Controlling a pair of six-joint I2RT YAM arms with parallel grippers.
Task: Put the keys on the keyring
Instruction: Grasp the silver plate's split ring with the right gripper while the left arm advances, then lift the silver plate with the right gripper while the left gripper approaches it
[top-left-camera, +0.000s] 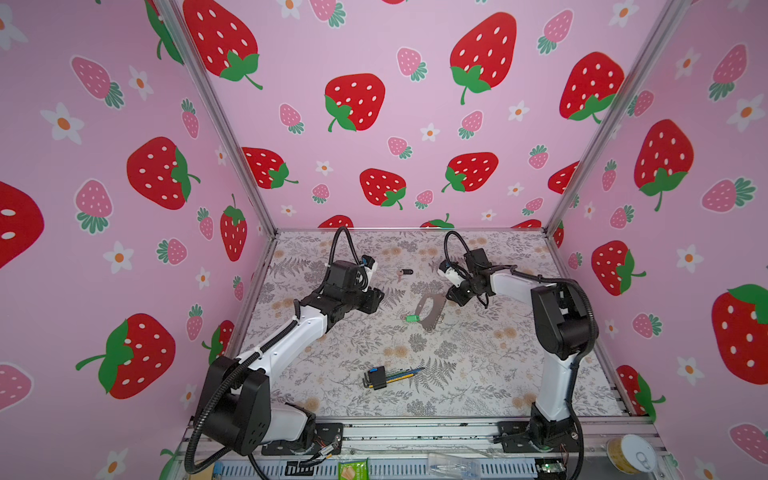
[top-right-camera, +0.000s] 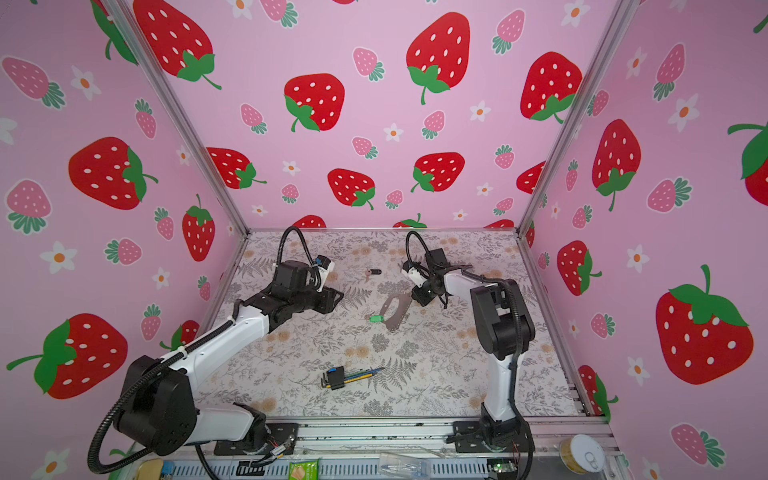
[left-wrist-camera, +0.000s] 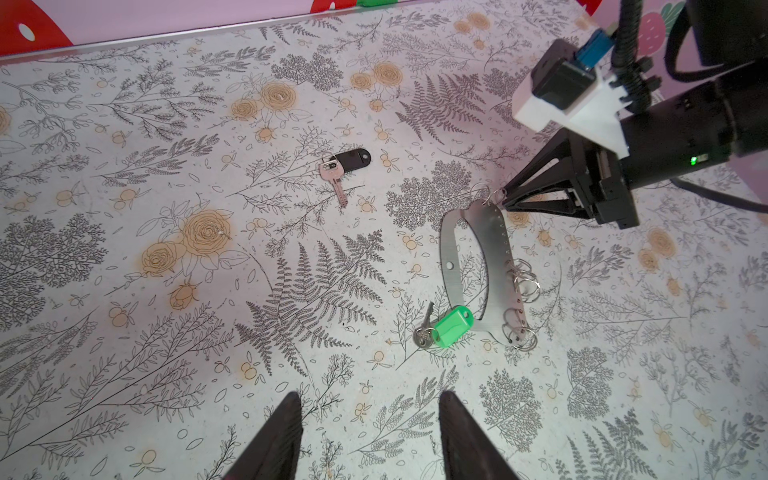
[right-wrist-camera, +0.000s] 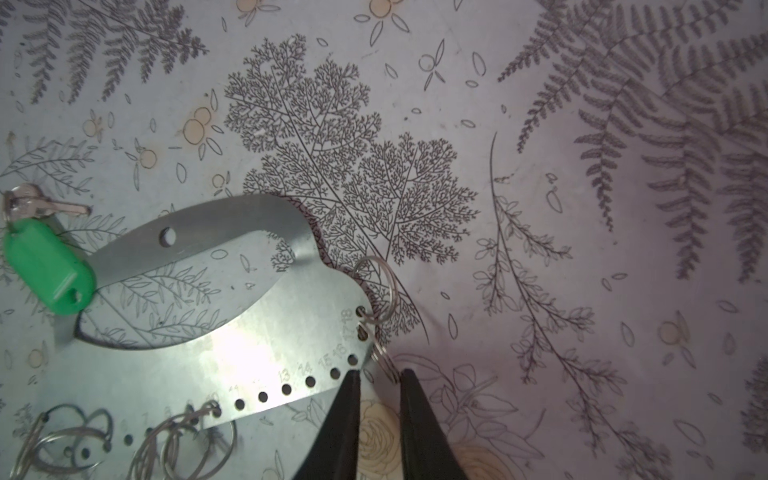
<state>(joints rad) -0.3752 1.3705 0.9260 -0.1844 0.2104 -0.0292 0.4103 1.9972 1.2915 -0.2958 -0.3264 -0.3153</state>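
Your left gripper (left-wrist-camera: 370, 434) hangs spread above the table (left-wrist-camera: 166, 332). Mid-table lies one flat, punched steel keyring (left-wrist-camera: 498, 249). One green-tagged key (left-wrist-camera: 451, 326) touches its front end. Your right gripper (right-wrist-camera: 381, 376) narrowly straddles one thin wire ring (right-wrist-camera: 384, 362), grip unclear. One black-tagged key (left-wrist-camera: 347, 164) lies nearer the back edge.

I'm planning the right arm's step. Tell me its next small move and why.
Probably close the right jaws on the small split ring: it hangs from a hole near the end of the numbered metal plate and lies between the jaws, which stand slightly apart.
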